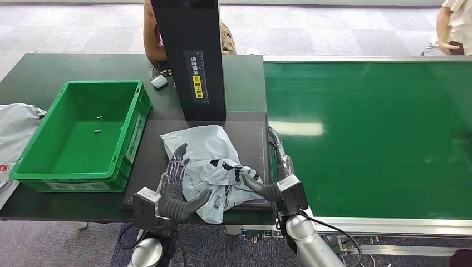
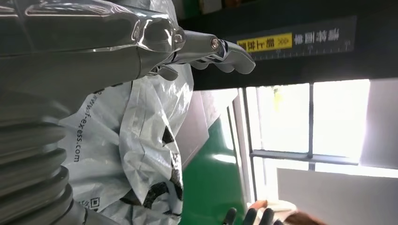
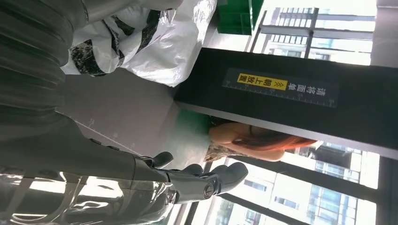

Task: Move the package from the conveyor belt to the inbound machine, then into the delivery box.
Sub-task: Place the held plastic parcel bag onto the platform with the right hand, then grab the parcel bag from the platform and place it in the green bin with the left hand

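- One package (image 1: pixel 209 161): a crumpled grey-white poly mailer with black print, lying on the dark flat plate (image 1: pixel 250 133) of the inbound machine, between the two hands.
- Left hand (image 1: pixel 177 186): fingers (image 1: pixel 177 162) straight and spread, pointing up at the package's left part, thumb stretched over its near part (an open palm rather than a closed grip). In the left wrist view the hand (image 2: pixel 141 42) lies against the bag (image 2: pixel 141 140), fingertips reaching past it toward the black column.
- Right hand (image 1: pixel 261 186): only the thumb touches the package's right part; the fingers stand clear of it. In the right wrist view the hand (image 3: pixel 155 183) shows fingers extended, with the bag (image 3: pixel 150 42) lying off to their side.
- One black upright column (image 1: pixel 192 55) with a yellow label, beyond the fingertips of both hands.
- One green crate (image 1: pixel 83 136), outward of the left hand's fingers; two small bits lie on its floor.
- One green conveyor belt (image 1: pixel 367 139), outward of the right hand.
- One more grey bag (image 1: pixel 14 130), beside the crate at the table's far left.
- One small grey-white object (image 1: pixel 159 82) on the table by the column.
- Surface: dark green table (image 1: pixel 33 72). Room: grey carpet tiles; two people, partly seen, stand at the far edge.
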`<state>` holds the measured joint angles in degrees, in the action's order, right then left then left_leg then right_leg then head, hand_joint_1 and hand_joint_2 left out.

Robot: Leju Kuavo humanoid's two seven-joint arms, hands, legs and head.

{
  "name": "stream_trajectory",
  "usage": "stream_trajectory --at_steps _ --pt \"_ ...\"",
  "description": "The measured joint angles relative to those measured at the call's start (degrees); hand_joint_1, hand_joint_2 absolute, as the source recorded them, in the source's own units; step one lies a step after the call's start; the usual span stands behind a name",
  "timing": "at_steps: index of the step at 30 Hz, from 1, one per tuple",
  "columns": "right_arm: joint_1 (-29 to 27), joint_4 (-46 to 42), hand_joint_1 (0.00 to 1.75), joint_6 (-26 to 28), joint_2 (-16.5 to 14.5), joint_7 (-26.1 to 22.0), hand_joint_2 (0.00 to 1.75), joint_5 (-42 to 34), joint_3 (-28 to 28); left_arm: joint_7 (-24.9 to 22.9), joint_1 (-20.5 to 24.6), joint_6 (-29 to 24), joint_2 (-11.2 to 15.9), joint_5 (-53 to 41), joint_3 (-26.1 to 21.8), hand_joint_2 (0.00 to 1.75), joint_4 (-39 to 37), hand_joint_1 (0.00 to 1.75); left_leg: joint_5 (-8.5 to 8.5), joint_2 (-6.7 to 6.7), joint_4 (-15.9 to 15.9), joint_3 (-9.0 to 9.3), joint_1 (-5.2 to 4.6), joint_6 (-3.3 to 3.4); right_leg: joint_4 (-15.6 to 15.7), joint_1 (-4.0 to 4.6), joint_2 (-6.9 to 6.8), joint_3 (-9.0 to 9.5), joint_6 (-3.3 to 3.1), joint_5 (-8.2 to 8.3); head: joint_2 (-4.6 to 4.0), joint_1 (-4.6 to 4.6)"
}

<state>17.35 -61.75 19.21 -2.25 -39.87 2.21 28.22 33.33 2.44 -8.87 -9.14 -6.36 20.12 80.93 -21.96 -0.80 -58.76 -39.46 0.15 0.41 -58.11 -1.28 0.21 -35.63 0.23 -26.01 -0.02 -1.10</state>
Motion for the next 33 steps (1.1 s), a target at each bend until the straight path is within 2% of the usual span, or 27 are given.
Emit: stream_trajectory --at_steps 6,10,13,16,21,25,33 --pt "-5.3 -6.1 0.00 -7.5 0.6 1.8 1.75 -0.5 -5.3 -4.3 2.0 -4.1 0.8 -18.0 1.7 1.75 -2.5 0.00 0.00 -0.04 0.0 -0.01 0.00 0.00 0.0 0.00 -0.03 0.00 0.01 -0.01 0.00 0.00" --pt "-9.4 -10.1 0.00 -11.2 0.8 2.5 1.75 0.5 -8.9 -10.7 5.8 -7.6 1.2 -34.0 3.2 1.75 -7.7 0.00 -0.01 -0.04 0.0 -0.01 -0.01 0.02 0.0 0.00 -0.03 0.01 0.01 -0.01 0.00 0.00" --pt "-11.8 -12.4 0.00 -12.9 0.9 3.0 1.75 1.2 -11.1 -16.9 9.0 -8.4 1.5 -42.8 4.1 1.75 -12.3 0.00 -0.01 -0.01 0.0 0.00 -0.01 0.01 0.0 0.00 -0.01 0.02 0.00 0.02 0.00 0.00" --pt "-13.1 -14.0 0.00 -14.0 0.9 3.7 1.75 2.1 -12.7 -22.1 11.8 -6.8 1.4 -47.3 4.5 1.75 -16.4 0.00 0.01 0.00 0.0 0.01 0.00 0.00 0.0 0.00 -0.01 0.03 -0.01 0.04 0.00 -0.01" --pt "-14.6 -15.8 0.00 -14.3 0.7 4.5 1.75 2.9 -14.2 -27.0 14.8 -2.6 1.2 -48.6 4.5 1.75 -21.1 0.02 0.01 -0.02 0.0 0.11 0.00 0.00 0.0 0.01 -0.02 0.17 0.00 0.02 0.00 0.00" --pt "-15.5 -16.8 0.00 -14.3 0.5 4.8 1.75 3.4 -14.6 -28.4 16.2 -1.7 0.9 -48.6 3.9 1.75 -23.2 1.75 -0.12 -0.02 0.1 0.38 -0.01 -0.20 0.0 0.01 -0.02 0.37 -0.07 -0.09 0.00 0.01" --pt "-16.2 -18.8 0.00 -14.1 -0.4 6.0 1.75 4.5 -15.7 -27.9 16.8 -3.3 0.7 -48.4 1.5 1.75 -24.6 1.75 -0.19 0.00 0.1 0.61 0.00 -0.37 0.0 0.02 -0.01 0.48 0.03 -0.28 0.00 0.00"
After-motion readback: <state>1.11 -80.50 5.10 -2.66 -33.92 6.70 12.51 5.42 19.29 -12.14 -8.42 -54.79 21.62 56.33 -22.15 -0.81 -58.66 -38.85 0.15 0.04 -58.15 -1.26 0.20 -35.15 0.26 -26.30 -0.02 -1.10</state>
